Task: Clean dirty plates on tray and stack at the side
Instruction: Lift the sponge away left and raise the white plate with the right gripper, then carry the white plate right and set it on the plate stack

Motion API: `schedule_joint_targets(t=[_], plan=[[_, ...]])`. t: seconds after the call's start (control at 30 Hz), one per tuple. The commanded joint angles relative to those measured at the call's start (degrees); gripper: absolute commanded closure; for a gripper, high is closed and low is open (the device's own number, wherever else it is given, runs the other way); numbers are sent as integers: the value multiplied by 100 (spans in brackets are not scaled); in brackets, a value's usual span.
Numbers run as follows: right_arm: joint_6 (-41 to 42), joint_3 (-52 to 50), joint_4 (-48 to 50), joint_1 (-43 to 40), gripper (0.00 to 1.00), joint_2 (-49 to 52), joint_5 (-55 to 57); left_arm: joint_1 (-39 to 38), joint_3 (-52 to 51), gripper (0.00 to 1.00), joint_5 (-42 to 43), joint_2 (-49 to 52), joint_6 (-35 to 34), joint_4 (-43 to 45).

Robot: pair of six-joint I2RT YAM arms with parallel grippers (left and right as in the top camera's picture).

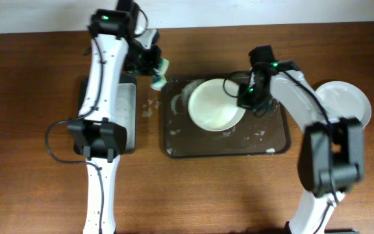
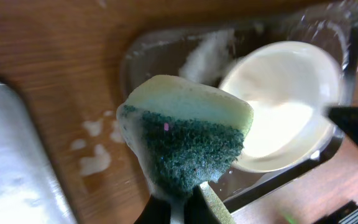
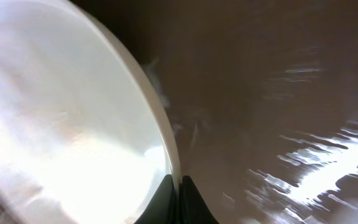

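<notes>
White plate (image 3: pixel 67 112) crowds right wrist view; tray (image 3: pixel 278 81) blurred.

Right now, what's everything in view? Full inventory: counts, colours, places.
table: one, brown wood
tray: one, dark, table centre, foam inside
small tray: one, dark, grey soapy inside, left of tray
held plate: one, white, in tray, rim gripped
side plate: one seen, white, on table right of tray
sponge: one, green, held by tray's left edge
foam blobs: several, white, on table between the trays
left gripper: one, black, shut on sponge
right gripper: one, black, shut on held plate
</notes>
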Motion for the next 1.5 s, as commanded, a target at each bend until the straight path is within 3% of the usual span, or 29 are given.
schedule_joint_targets(t=[0.0, 0.3, 0.4, 0.6, 0.73, 0.9, 1.07, 1.47], plan=[[-66, 55, -190, 116, 96, -994, 1668, 260, 136, 100, 79, -393, 109, -22], [1237, 50, -1032, 1508, 96, -1567, 6782, 352, 131, 99, 74, -393, 111, -22], [1480, 44, -1115, 2004, 96, -1567, 7484, 334, 129, 99, 9, -393, 111, -22], [1679, -85, -1088, 2645, 96, -1486, 8059, 267, 129, 99, -221, -393, 109, -22], [1926, -498, -1071, 2647, 96, -1408, 8091, 269, 129, 100, -221, -393, 109, -22], [1921, -697, -1207, 2726, 96, -1408, 8964, 267, 129, 100, -219, -393, 109, -22], [2245, -730, -1204, 2706, 96, -1405, 7890, 267, 129, 99, -219, -393, 107, -22], [2245, -745, -1416, 2684, 96, -1467, 7967, 267, 129, 100, -219, -393, 107, -22]])
